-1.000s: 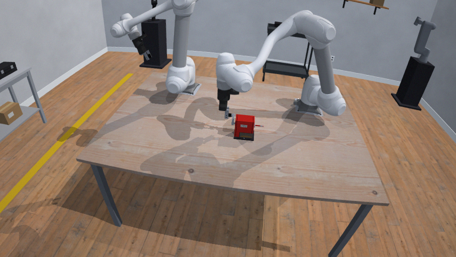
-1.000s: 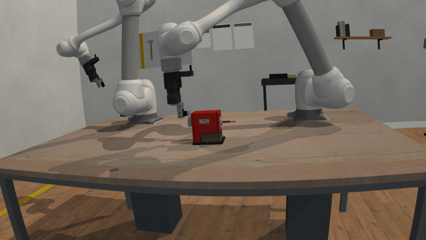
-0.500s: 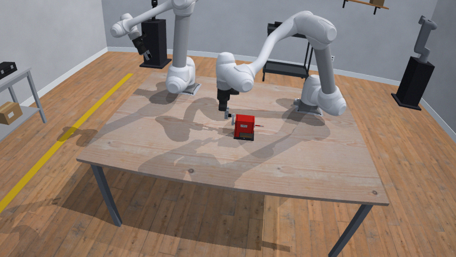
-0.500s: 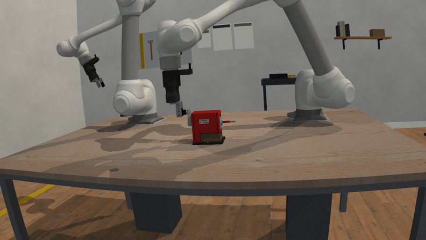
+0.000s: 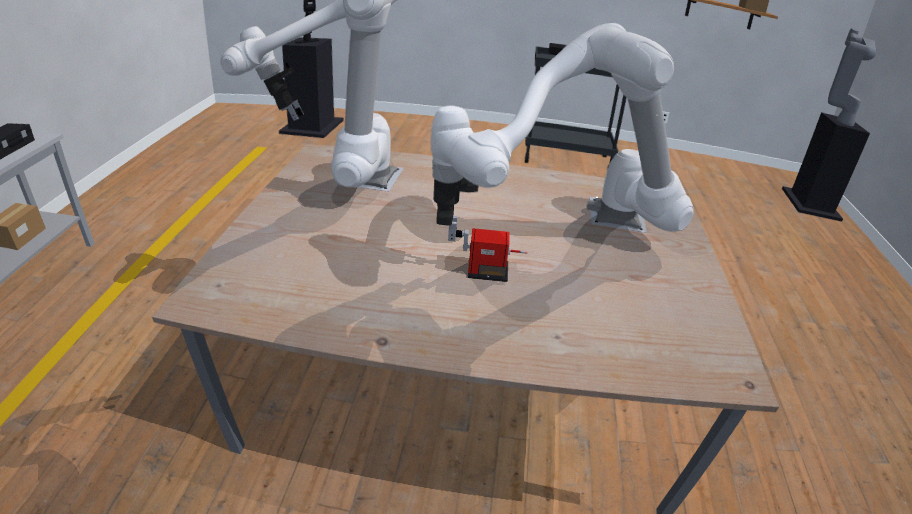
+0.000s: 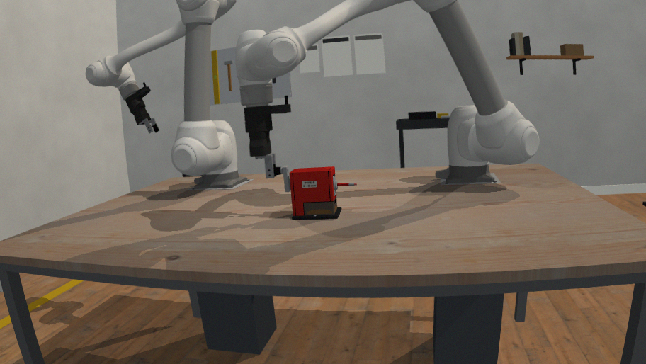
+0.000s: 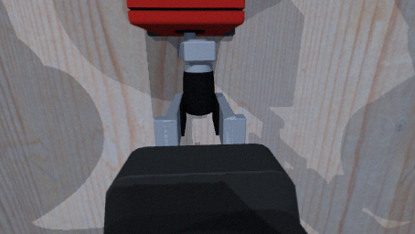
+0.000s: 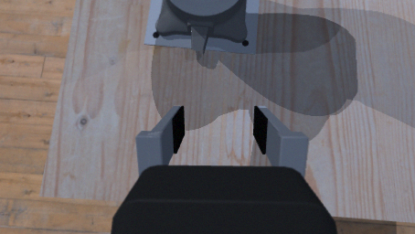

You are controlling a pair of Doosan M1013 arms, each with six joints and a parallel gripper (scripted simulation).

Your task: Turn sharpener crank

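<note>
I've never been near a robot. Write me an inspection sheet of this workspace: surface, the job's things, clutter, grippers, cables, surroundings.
Surface: wooden tabletop, patterned with grain, knots and shadows.
Job's things: red sharpener upright; grey crank with a black handle; red stick, probably a pencil, protruding opposite.
Clutter: nothing seen.
Left gripper: closed on the black handle.
Right gripper: open, empty, away from the sharpener.
Cables: nothing seen.
Surroundings: yellow floor line; wall shelf; grey side table bearing a cardboard box.
</note>
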